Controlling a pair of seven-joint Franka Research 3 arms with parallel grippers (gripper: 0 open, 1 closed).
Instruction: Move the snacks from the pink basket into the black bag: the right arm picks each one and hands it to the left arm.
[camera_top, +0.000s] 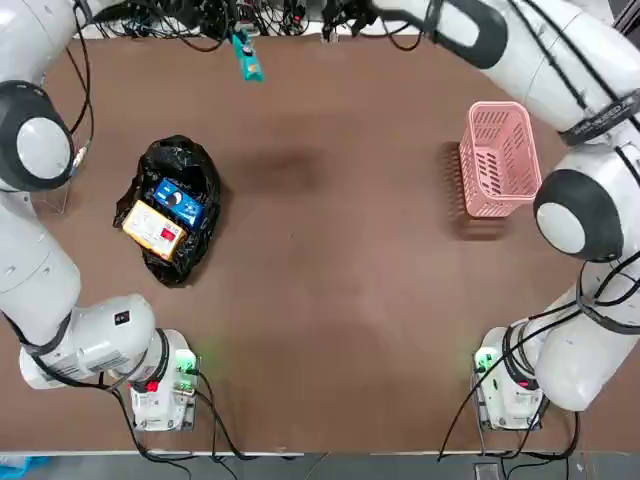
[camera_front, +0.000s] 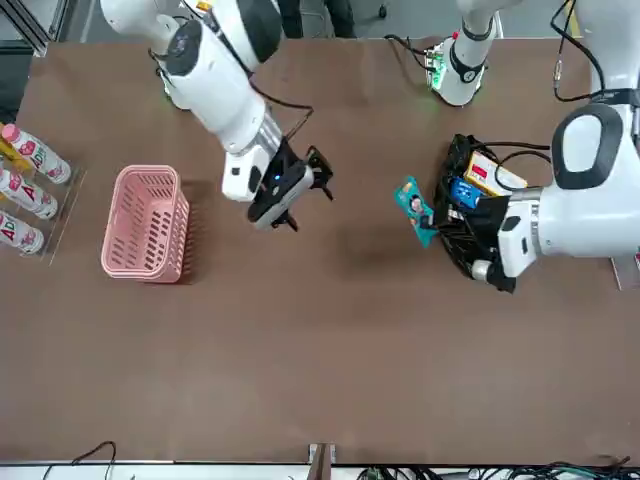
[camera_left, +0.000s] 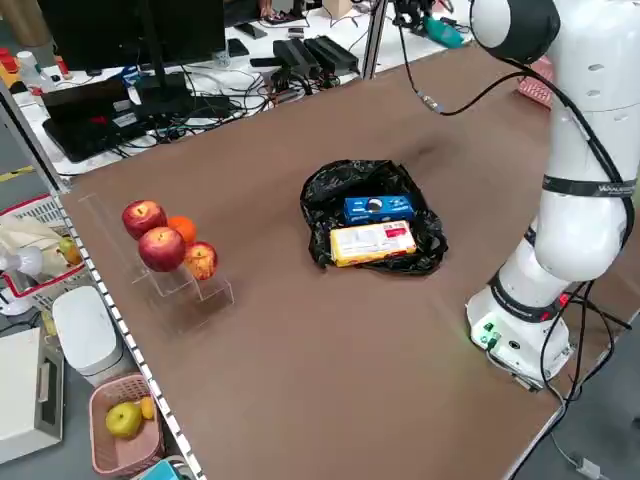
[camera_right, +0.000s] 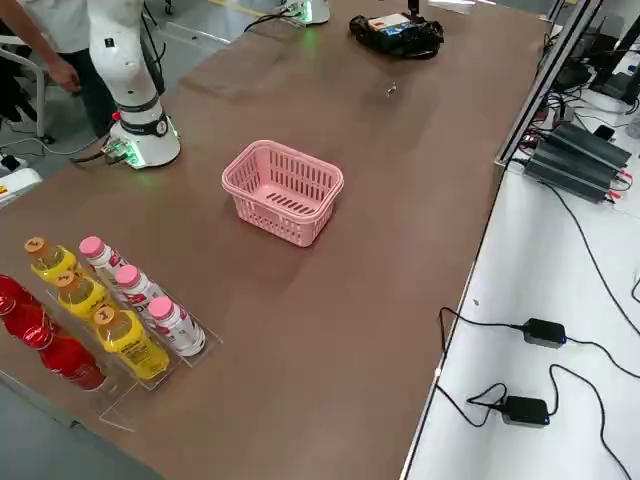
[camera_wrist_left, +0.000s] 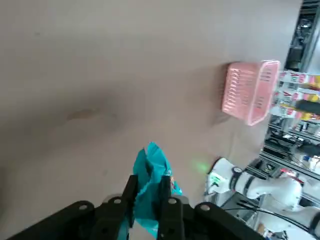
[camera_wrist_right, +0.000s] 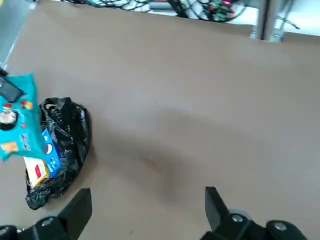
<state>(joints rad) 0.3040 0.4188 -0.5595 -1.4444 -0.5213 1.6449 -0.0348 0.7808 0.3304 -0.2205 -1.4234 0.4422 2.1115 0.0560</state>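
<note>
So the left hand is clamped on the teal packet, and the bag sits just beside and below it. Right hand is wide open, empty, farther off.

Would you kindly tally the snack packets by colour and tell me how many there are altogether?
Blue packet, in the black bag: 1
Yellow-orange packet, in the black bag: 1
Teal packet, held in the left tool above the table: 1
Packets in the pink basket: 0
Total: 3
</note>
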